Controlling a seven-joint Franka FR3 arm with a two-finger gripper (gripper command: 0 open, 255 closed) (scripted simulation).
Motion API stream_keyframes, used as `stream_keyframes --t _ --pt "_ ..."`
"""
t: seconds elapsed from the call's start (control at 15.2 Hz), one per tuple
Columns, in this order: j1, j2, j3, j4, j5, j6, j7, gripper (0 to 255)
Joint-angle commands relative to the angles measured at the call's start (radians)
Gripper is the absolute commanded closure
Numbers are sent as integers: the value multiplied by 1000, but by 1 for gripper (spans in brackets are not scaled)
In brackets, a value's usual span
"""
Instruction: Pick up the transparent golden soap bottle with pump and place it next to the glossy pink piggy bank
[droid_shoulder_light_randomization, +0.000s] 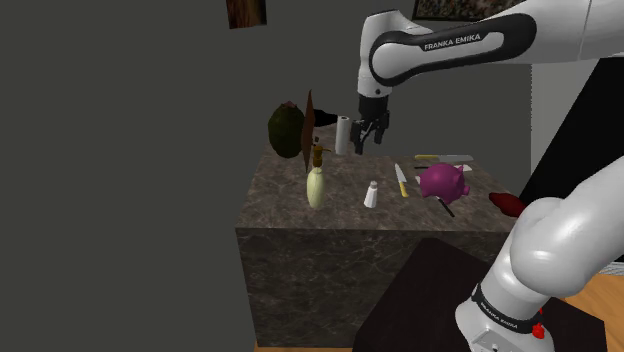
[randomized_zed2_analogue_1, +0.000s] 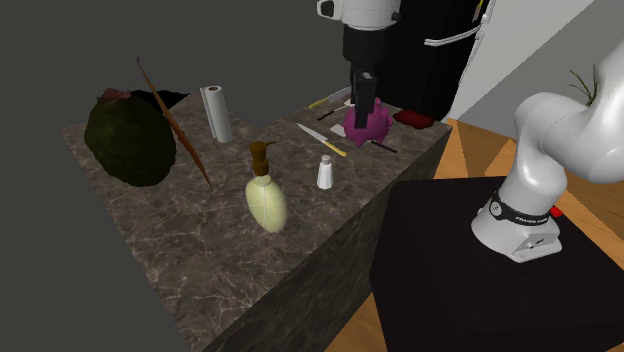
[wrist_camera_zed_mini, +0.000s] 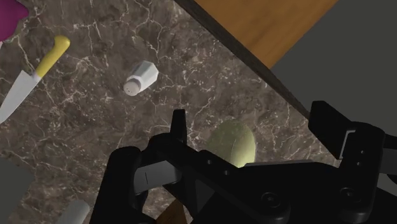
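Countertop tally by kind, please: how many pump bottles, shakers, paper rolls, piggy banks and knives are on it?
Pump bottle: 1
Shaker: 1
Paper roll: 1
Piggy bank: 1
Knife: at least 3 (two with yellow handles, one with a black handle; whether there is a further one behind the pig is too unclear to count)
Total: at least 7
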Motion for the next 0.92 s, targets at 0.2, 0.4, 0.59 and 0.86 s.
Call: stream_keyframes --t 0.2,0.4,0.59,0.86 --pt "-1 192 -14 142 28 57 -16 0" --pt "-4 308 -21 244 48 75 -30 0" --pt "-9 426 -26 359 70 82 -44 0" --pt "-19 591 -28 538 101 70 -62 0"
